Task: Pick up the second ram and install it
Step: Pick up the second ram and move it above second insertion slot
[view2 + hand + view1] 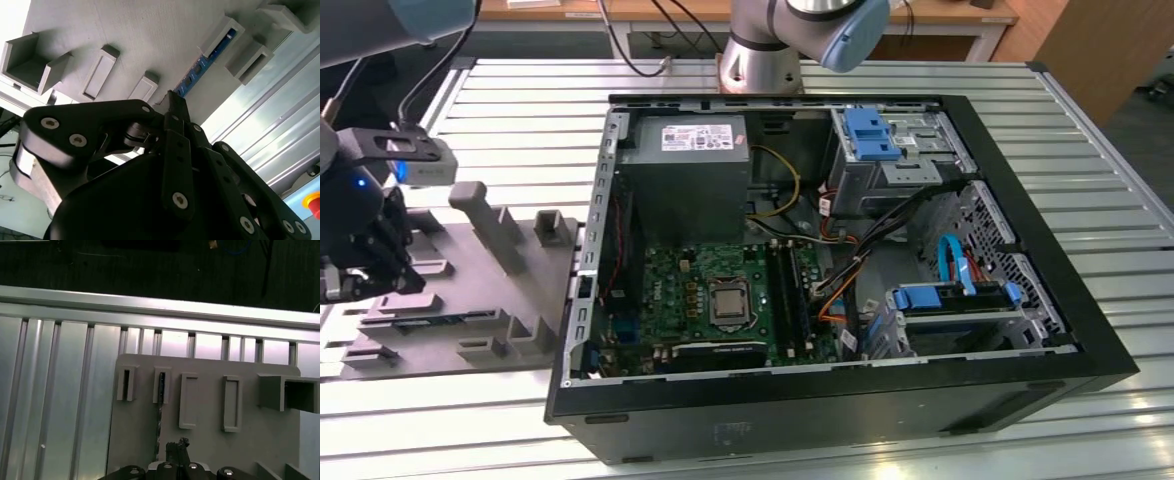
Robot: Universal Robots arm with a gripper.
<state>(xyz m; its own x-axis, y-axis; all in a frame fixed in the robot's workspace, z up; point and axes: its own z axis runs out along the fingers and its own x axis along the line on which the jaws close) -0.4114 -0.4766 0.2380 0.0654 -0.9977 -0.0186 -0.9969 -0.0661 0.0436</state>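
Item one: a single second ram [207, 59], blue-green, is standing on edge in a narrow pocket of the grey fixture [210, 455]. In the first wrist view the fixture is showing four raised pockets in a row, two narrow and two wider, plus one open box. The ram is occupying the inner narrow pocket, near one edge of the plate.

One gripper [172, 102] is hanging over that fixture with its fingertips drawn together on nothing, in line with the ram; contact cannot be told.

The fixture is lying by the slatted table's [520, 120] edge at the exterior view's left. One open computer case [854, 425] is sitting mid-table beside it, holding one grey power supply [683, 190]. Its white label [700, 137] is carrying print too fine to make out.
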